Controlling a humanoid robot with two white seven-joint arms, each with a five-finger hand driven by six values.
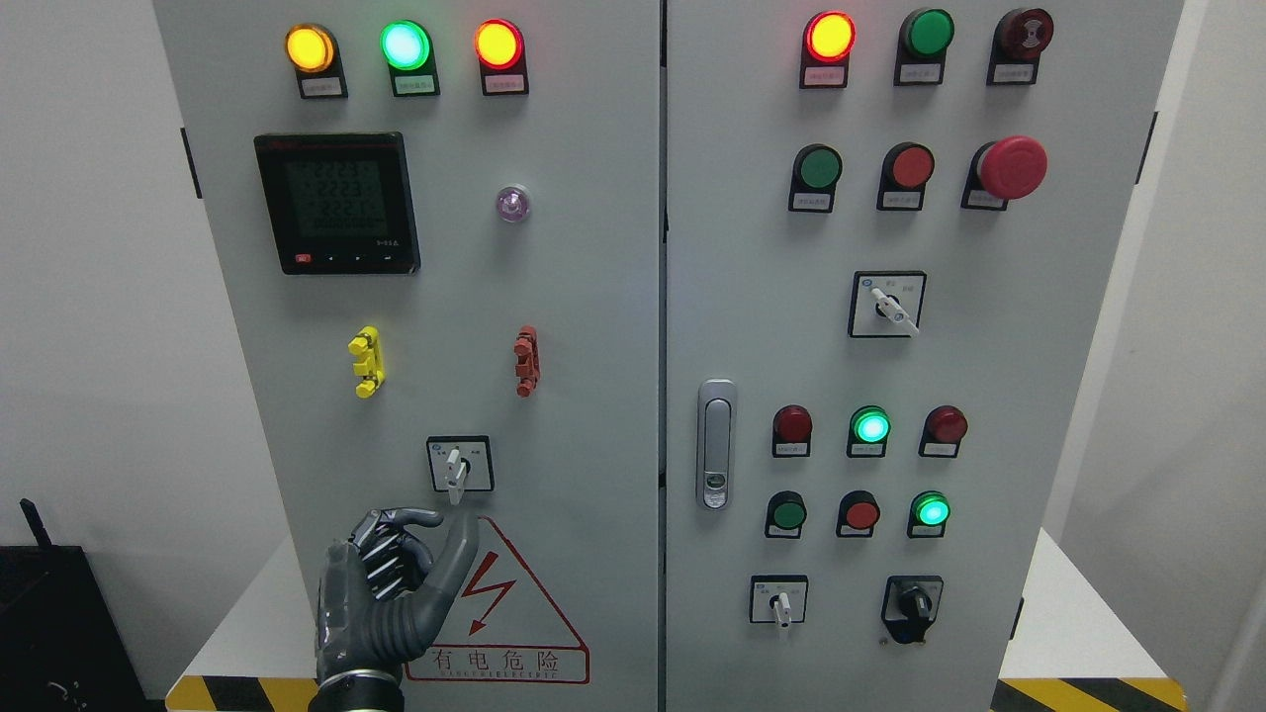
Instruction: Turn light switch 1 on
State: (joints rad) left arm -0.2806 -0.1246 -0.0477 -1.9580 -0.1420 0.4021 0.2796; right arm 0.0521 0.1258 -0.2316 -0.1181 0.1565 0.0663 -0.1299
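Observation:
A small white-handled rotary switch (458, 465) sits on the lower part of the cabinet's left door (584, 297), its handle pointing straight down. My left hand (445, 521) comes up from the bottom edge just below and left of that switch. Its fingers are curled toward the palm and hold nothing, while the thumb (460, 542) sticks up, its tip a little beneath the handle and not touching it. The right arm does not show.
The left door carries three lit lamps, a meter display (336, 203), yellow and red clips, and a red warning triangle (504, 613). The right door (989, 346) holds lamps, push buttons, a red mushroom stop (1011, 166), more rotary switches and a door latch (716, 443).

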